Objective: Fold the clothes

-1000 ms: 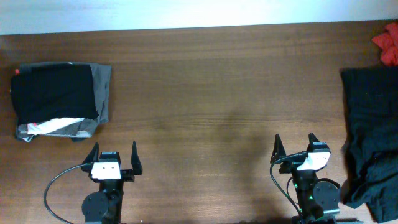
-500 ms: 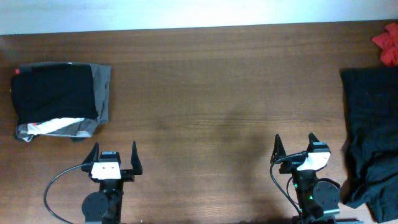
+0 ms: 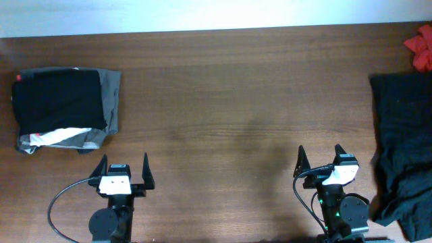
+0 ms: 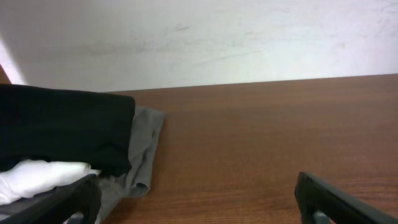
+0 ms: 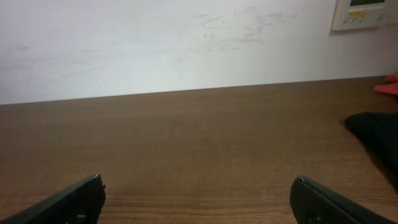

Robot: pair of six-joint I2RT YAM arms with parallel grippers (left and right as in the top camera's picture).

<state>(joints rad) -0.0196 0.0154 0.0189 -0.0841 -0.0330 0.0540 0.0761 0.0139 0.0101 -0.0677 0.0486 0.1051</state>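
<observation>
At 9 o'clock on the table (image 3: 216,88) I read one stack of garments. The clothes (image 3: 61,98) lie folded flat as the top layer of that stack, forming a black rectangle with a small red speck at its 10 o'clock corner. A grey garment (image 3: 113,94) lies under them and sticks out along their 3 o'clock side. A white garment (image 3: 64,135) shows at the 6 o'clock edge of the stack, just below the black layer. The left wrist view gives the same order: black on top, white bulging out beneath, grey spread on the wood beside.

At 3 o'clock a dark heap (image 3: 398,148) lies loose and crumpled, running toward 4 o'clock at the table edge. A red cloth (image 3: 422,47) sits at 2 o'clock, near the heap.

The left gripper (image 3: 124,158) stands at 7 o'clock, released, with its jaws spread wide and well apart from the stack. The right gripper (image 3: 320,150) stands at 5 o'clock, likewise released, near the dark heap but not touching it. Between the fingertips I see bare wood and the grey garment's edge in the left wrist view, and only bare wood in the right.

Checked against the earlier overhead frames, I find no difference. The stack, heap, red cloth and both grippers keep the same positions and the same jaw spread.
</observation>
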